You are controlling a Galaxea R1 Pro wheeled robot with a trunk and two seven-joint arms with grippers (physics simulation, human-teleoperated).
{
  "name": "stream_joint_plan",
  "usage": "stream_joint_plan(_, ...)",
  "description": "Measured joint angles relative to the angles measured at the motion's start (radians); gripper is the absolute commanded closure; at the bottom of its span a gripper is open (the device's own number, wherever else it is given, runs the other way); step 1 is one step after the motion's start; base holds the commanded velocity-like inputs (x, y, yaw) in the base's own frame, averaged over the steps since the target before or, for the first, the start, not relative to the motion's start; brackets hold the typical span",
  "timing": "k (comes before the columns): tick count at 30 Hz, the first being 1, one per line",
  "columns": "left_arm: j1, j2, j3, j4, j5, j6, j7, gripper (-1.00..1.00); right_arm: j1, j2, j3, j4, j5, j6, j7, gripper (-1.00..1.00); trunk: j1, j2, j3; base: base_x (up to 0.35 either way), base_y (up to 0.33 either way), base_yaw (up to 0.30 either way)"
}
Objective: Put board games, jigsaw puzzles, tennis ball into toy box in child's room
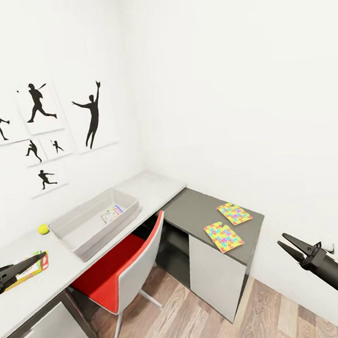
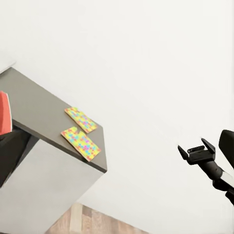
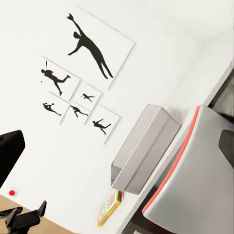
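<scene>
**Both arms hovering, toys waiting on the table**

The toy box (image 1: 94, 222) is sitting on the light stretch of the table (image 1: 155, 188), a small blue board game (image 1: 112, 213) lying inside it. The tennis ball (image 1: 43, 229) is resting just beside the box. A yellow-green-red board game (image 1: 30, 267) is lying near the left gripper (image 1: 36, 260), whose fingers are spread and holding nothing. Two jigsaw puzzles (image 1: 227, 223) are lying side by side on the dark corner section. The right gripper (image 1: 288, 243) is hanging off to the side, fingers parted and empty. A red chair (image 1: 123, 262) is standing at the table.
</scene>
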Motion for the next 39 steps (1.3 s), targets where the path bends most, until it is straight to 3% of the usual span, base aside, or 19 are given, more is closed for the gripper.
stream_joint_plan(39,0.0,0.0,0.0,0.0,0.0,0.0,0.0,-1.0,0.0,0.0,0.0,0.003,0.0,0.0,-0.001,-1.0,0.0,0.0,0.0,-0.013,0.015,-0.277)
